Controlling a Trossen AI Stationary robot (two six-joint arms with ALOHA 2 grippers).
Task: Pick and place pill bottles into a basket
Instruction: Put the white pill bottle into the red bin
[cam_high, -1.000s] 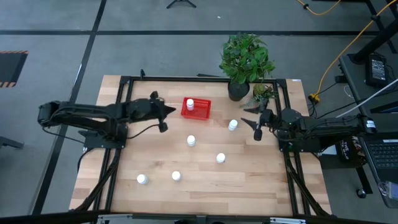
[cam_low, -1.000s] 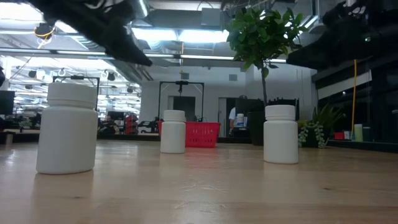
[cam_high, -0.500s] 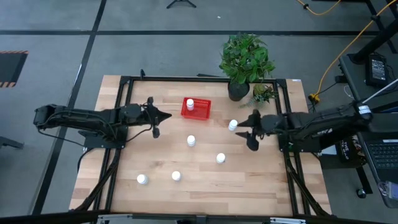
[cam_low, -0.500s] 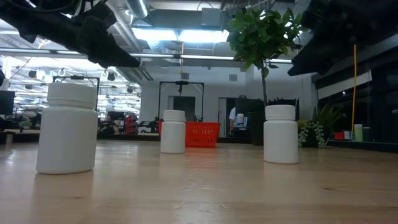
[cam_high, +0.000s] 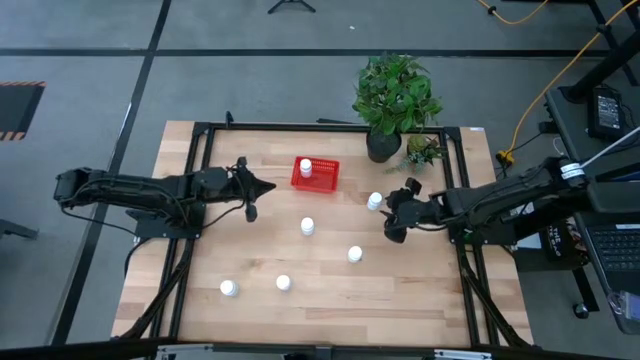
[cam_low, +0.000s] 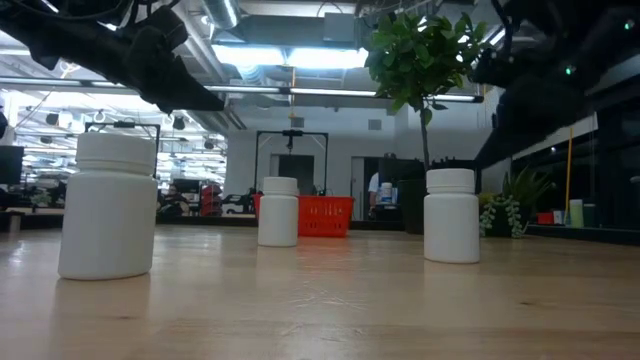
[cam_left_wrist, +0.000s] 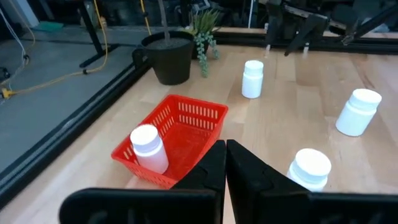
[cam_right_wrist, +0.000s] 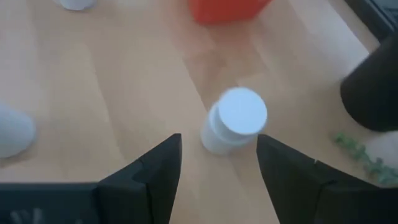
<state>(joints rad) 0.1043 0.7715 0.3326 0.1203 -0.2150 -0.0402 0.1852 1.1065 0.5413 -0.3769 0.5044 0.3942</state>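
The red basket (cam_high: 322, 176) sits far-centre on the table and holds one pill bottle (cam_left_wrist: 148, 148), standing upright. Several more white pill bottles stand on the wood, among them one (cam_high: 375, 201) near the plant pot, one (cam_high: 307, 227) mid-table and one (cam_high: 354, 254) nearer. My left gripper (cam_high: 268, 186) hovers shut to the left of the basket (cam_left_wrist: 180, 127), touching nothing. My right gripper (cam_high: 390, 214) is open and tipped downward just right of the bottle by the pot; in its wrist view that bottle (cam_right_wrist: 233, 121) stands a little ahead of the two fingers (cam_right_wrist: 155, 165).
A dark plant pot (cam_high: 382, 146) with a leafy plant stands at the far edge, right of the basket, with a smaller plant (cam_high: 424, 150) beside it. Two bottles (cam_high: 283, 283) (cam_high: 229, 288) stand near the front edge. Black frame rails (cam_high: 200, 150) line the table's sides.
My left gripper has drawn back from the basket toward the table's left edge and sunk a little, then kept still. My right gripper has moved toward the bottle near the plant pot and tipped markedly downward, its fingers still open.
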